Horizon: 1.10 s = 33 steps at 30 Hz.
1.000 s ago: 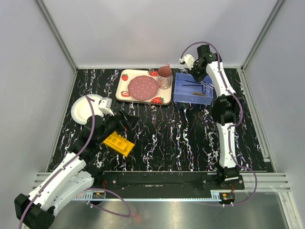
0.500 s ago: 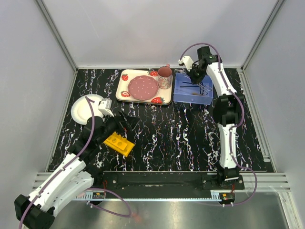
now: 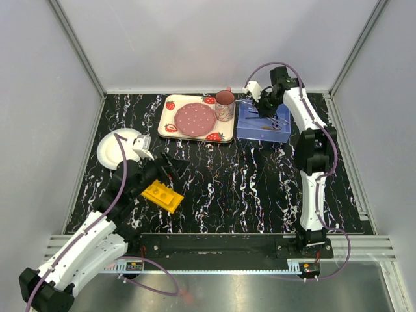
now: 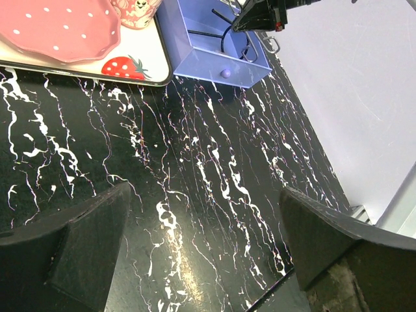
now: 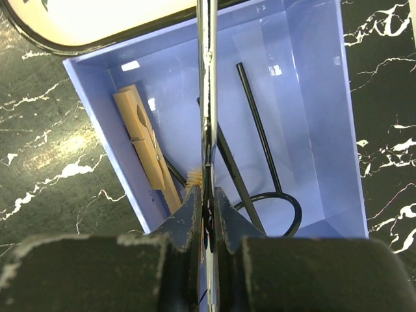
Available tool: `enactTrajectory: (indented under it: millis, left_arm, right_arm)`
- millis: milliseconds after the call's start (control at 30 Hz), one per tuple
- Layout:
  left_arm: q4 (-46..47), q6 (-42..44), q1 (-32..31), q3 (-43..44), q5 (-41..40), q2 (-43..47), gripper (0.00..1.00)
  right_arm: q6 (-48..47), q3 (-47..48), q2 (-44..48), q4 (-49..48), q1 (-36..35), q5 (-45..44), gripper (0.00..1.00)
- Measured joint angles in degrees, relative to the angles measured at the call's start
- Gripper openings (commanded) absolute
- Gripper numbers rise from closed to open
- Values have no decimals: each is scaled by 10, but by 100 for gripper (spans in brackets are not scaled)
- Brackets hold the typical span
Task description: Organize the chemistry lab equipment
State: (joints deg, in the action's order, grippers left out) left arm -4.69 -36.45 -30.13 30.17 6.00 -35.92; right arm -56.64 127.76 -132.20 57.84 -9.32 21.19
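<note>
The right end effector (image 5: 208,195) is closed narrow on a thin metal stem (image 5: 207,78). This is part of a metal utensil with looped ends; the tan tuft just beside the fingers is the brush lying in the bin.

**Governing relation.** The stem projects straight ahead of the right end effector, in line with its fingers. It is held above the blue bin (image 5: 305,97) and crosses the bin from the right wall to the left wall. Its far end passes over the left rim toward the strawberry-print tray (image 5: 117,16), so it appears to overhang the bin. To land inside, the stem probably has to be drawn back or turned onto the bin's longer direction before release.

**Bin contents.**
- A wooden holder (image 5: 146,146) lies to the left of the stem.
- The black wire tongs (image 5: 256,118) lie to its right.

**Other arm.** The left end effector (image 4: 208,240) stands wide open and empty, high over the worktop (image 3: 247,188) and well apart from the bin. The yellow rack (image 3: 162,195) lies just beside it, so the left arm is nearer the rack and the right arm serves the bin.

**Change from the earlier frames.** The right end effector (image 3: 259,104) has shifted toward the bin's tray-side near corner. The left arm and the rack have stayed put.
</note>
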Motion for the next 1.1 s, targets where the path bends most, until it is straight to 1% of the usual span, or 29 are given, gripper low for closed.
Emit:
enactTrajectory:
  millis: [133,300,333,367,467,633,800,900,933,1000,1033,1067,1100]
  left_arm:
    - [0,0,0,-4,0,3,99]
    - [-5,0,0,-8,0,3,99]
    - [-5,0,0,-8,0,3,99]
    - [-5,0,0,-8,0,3,99]
    - [-6,0,0,-8,0,3,99]
    - [-8,0,0,-8,0,3,99]
    - [-24,0,0,-8,0,15,99]
    - [-34,0,0,-6,0,28,99]
    - [-37,0,0,-4,0,32,99]
    - [-51,1,0,7,1,36,99]
    - [-58,1,0,17,2,36,99]
    - [-66,2,0,30,2,36,99]
    - [-78,3,0,46,2,35,99]
  right_arm:
    - [-24,-42,18,-20,0,-2,10]
    - [-57,-106,30,-52,0,-16,15]
    - [-63,-114,30,-58,0,-21,18]
    - [-69,-123,30,-62,0,-26,24]
    - [-83,-141,30,-72,0,-41,35]
    - [-90,-146,37,-80,0,-51,44]
    - [-71,-146,74,-86,0,-51,54]
    - [-43,-146,116,-87,0,-52,63]
    - [-30,-146,133,-87,0,-52,70]
    - [-2,-148,166,-89,2,-50,80]
    - [18,-154,188,-92,4,-47,95]
    - [40,-163,212,-96,6,-40,100]
    - [63,-176,239,-100,9,-31,100]
